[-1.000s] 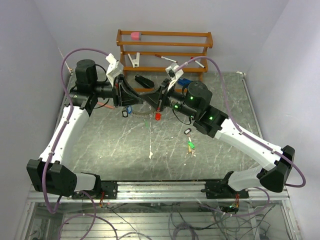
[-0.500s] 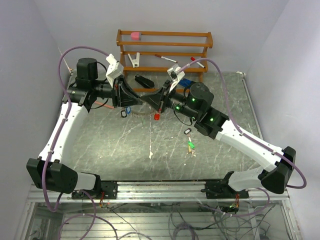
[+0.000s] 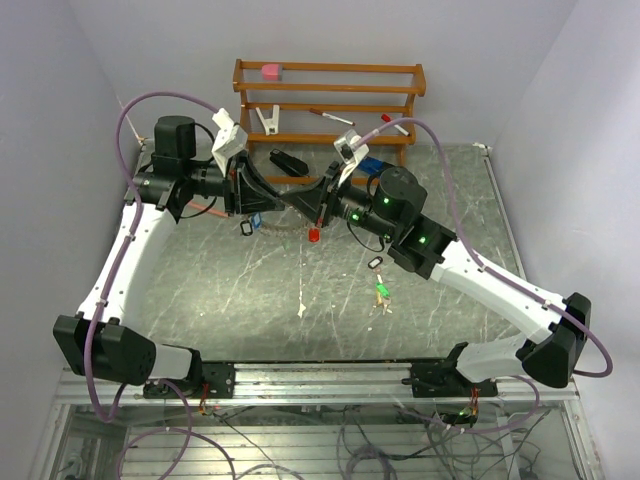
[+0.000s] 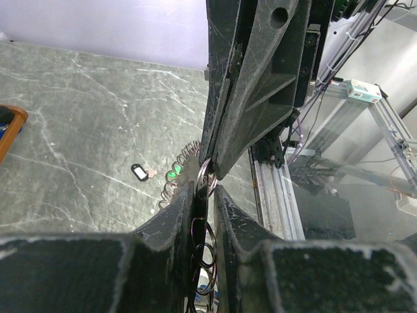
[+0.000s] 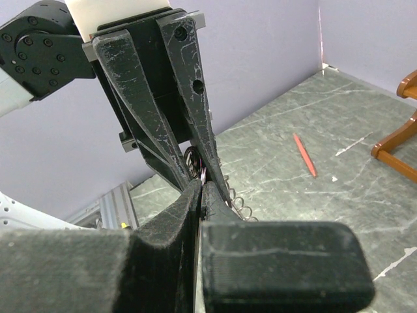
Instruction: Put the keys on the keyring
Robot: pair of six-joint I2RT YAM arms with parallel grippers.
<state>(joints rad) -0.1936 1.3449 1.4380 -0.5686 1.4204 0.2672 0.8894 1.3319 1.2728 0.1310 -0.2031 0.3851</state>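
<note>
Because the keyring (image 4: 201, 176) was judged light, springy and slippery, its bare wire was pinched by the left gripper (image 4: 206, 190) and right gripper (image 5: 201, 186) alike

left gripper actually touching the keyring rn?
Touching. Left wrist view: the keyring sits pinched at the tips of the left gripper, jaws closed on the wire, its coils showing in the small gap.

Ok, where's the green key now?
The green key lies on the table, right of centre in the top view, just nearer the bases than the black-tagged key.
</note>
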